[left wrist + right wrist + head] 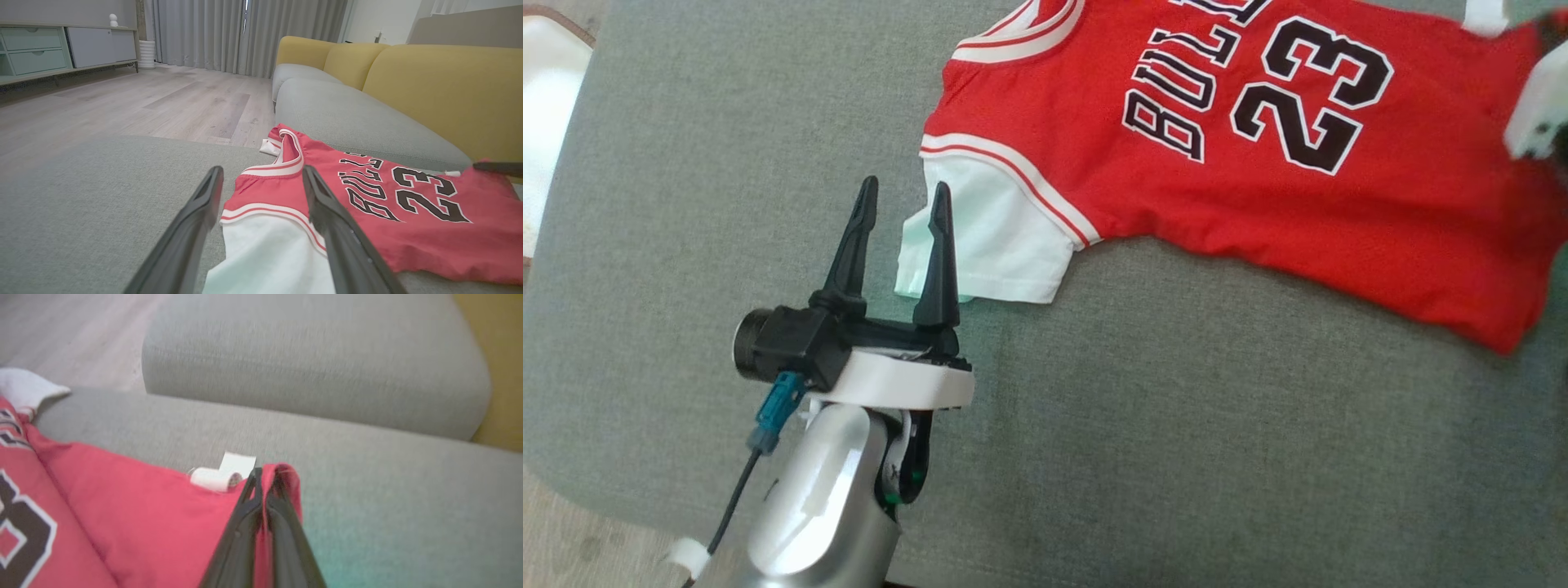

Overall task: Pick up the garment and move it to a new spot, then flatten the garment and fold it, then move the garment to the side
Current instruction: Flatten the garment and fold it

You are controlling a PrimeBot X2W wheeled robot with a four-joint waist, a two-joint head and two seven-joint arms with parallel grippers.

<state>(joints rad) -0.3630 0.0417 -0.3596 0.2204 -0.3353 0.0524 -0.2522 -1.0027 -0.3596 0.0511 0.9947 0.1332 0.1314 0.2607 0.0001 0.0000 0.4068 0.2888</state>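
My right jaws are pinched shut on the hem corner of the red Bulls 23 jersey (pixel 143 522), beside its white tag (pixel 239 462). My left jaws are wide apart and empty, poised at the white sleeve (pixel 1005 237). The jersey lies spread on the grey sofa cushion (pixel 1176 449). Judgement: grip the sleeve edge too, then lift both ends level to avoid bunching.

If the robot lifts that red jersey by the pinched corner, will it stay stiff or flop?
Probably floppy: the jersey lies thin and flat on the cushion, and its hem bunches where the right gripper pinches it. Likely light, though the rest would sag and drag. The white sleeve would probably dangle.
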